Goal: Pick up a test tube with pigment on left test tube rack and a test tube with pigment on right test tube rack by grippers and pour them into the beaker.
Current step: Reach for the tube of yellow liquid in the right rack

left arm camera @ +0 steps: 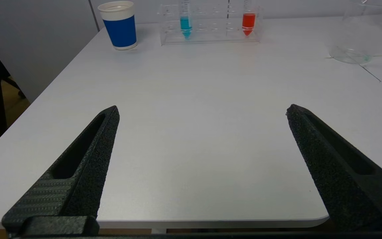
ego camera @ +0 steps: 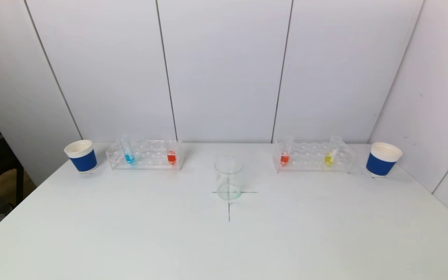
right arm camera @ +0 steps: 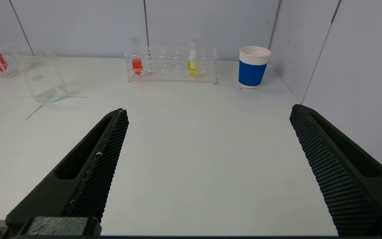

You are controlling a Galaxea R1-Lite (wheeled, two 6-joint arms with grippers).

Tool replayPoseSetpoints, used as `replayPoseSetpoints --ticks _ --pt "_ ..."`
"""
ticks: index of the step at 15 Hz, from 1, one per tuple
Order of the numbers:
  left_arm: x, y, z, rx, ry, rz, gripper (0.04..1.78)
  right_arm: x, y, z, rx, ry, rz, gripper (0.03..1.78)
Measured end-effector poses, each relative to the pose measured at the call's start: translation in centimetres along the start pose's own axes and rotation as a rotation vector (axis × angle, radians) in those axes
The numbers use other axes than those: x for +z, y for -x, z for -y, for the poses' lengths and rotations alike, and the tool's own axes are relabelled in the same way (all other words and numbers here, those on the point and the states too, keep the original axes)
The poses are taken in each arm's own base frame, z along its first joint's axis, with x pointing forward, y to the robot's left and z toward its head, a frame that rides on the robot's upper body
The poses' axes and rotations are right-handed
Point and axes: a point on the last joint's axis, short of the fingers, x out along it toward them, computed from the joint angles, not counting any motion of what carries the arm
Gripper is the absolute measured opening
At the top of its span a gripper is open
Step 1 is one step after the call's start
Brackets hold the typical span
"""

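The left rack point(ego camera: 144, 155) is a clear plastic box with rows of round holes, standing at the far left of the white table point(ego camera: 130, 233). In it stand two clear tubes with pointed tips: a blue tube point(ego camera: 129, 157) near its left end and a red tube point(ego camera: 171, 157) at its right end. The right rack point(ego camera: 312, 156) is the same kind of clear plastic, at the far right of the table, and holds an orange-red tube point(ego camera: 284, 158) at its left end and a yellow tube point(ego camera: 329, 158) toward its right end. All four tubes stand upright, with colour only in the lower part.

Between the racks and a little nearer the robot stands the beaker point(ego camera: 228, 178), a round clear glass with a faint greenish trace at its bottom, set on a thin black cross point(ego camera: 229, 202) drawn on the table.

The left gripper point(left arm camera: 202, 111) hangs over the table's near edge, its two black tapering fingers point(left arm camera: 91, 156) with a rough grainy surface spread wide and holding nothing. The right gripper point(right arm camera: 209, 113) hangs likewise over the near right side, its fingers point(right arm camera: 101, 159) faced with a fine mesh pattern, spread wide and empty.

A blue paper cup point(ego camera: 81, 156) with a white rim stands just left of the left rack, another cup point(ego camera: 382, 159) just right of the right rack
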Motion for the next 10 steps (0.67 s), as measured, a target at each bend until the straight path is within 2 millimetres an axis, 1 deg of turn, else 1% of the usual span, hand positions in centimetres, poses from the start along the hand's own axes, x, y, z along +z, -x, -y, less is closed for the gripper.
replayPoseSetpoints --ticks 2,5,9,10 --pt "0.0 0.0 0.0 0.000 0.000 0.000 1.76 1.6 0.2 0.0 0.001 0.000 0.009 1.77" --pt "0.0 0.0 0.0 0.000 0.000 0.000 1.76 4.5 0.0 0.1 0.002 -0.001 0.018 1.77" --pt "0.0 0.0 0.0 -0.001 0.000 0.000 1.76 8.3 -1.4 0.1 0.003 -0.001 0.005 1.77" --pt "0.0 0.0 0.0 0.000 0.000 0.000 1.76 9.6 -2.1 0.1 0.004 -0.002 0.000 1.77"
